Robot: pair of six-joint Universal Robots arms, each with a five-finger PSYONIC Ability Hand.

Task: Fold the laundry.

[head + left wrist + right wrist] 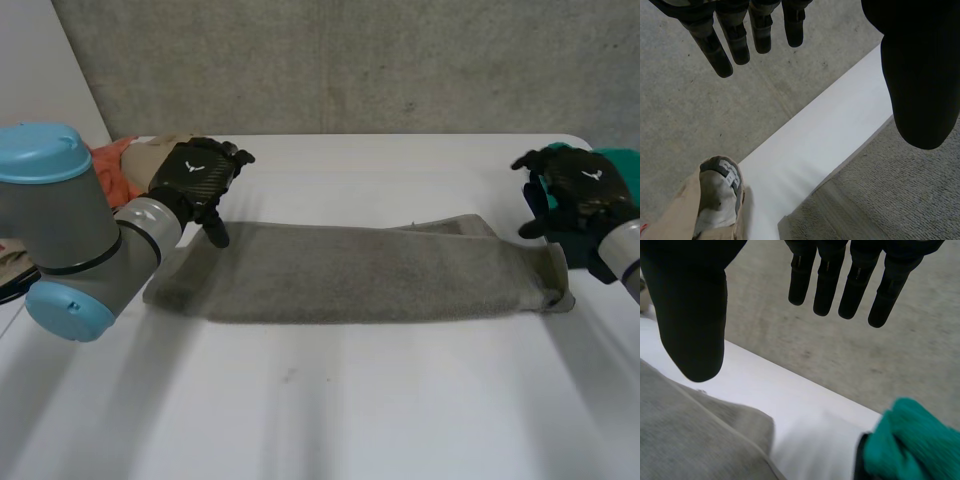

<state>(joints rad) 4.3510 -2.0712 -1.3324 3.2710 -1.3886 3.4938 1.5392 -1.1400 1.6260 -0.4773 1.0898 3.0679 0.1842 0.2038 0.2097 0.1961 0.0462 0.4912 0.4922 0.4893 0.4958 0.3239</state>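
A grey towel (360,270) lies folded into a long strip across the middle of the white table (330,400). My left hand (197,178) hovers above the towel's left far corner, open, fingers (735,37) straight and holding nothing; the towel (890,200) lies under its thumb. My right hand (578,195) hangs open above the towel's right end, clear of the cloth. Its fingers (840,280) are straight and the towel (695,435) lies below its thumb.
A beige and orange pile of clothes (125,165) sits at the far left of the table, its beige garment (705,205) near my left hand. A teal cloth (620,160) lies at the far right edge, also the teal cloth (910,440) beside my right hand.
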